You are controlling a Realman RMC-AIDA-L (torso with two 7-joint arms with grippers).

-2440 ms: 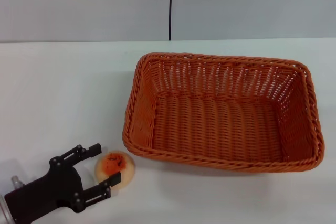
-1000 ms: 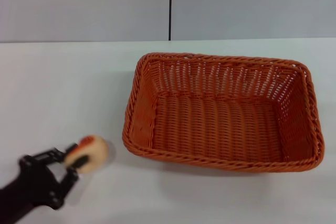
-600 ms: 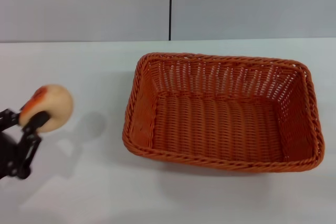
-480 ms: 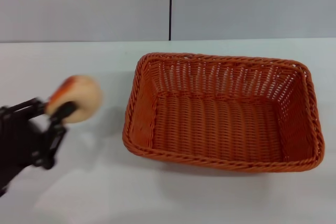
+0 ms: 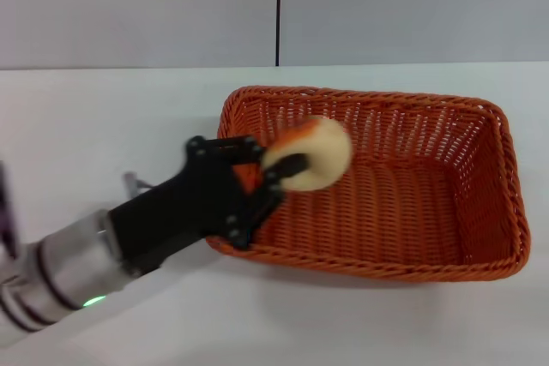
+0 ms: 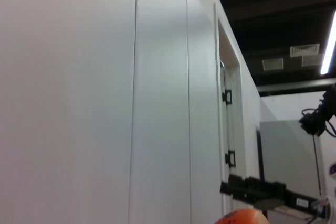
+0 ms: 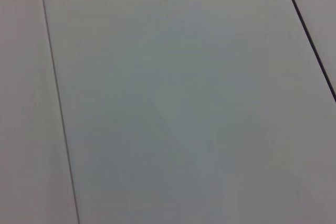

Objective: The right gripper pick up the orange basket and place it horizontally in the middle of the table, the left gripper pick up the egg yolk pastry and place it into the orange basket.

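Observation:
The orange basket (image 5: 403, 203) lies lengthwise on the white table (image 5: 103, 126), right of centre in the head view. My left gripper (image 5: 273, 163) reaches over the basket's left rim and is shut on the egg yolk pastry (image 5: 316, 153), held tilted in the air above the basket's left half. A sliver of the pastry (image 6: 242, 216) also shows at the edge of the left wrist view. The right gripper is out of view; its wrist camera sees only wall panels.
A grey panelled wall (image 5: 137, 6) rises behind the table's far edge. The left arm (image 5: 77, 267) slants across the table's front left. The left wrist view looks at a wall (image 6: 94, 98) with a door frame.
The left gripper closed on the pastry, lifted it off the table's front left, and swung it up and to the right until it hangs over the basket's left half. The basket has stayed put.

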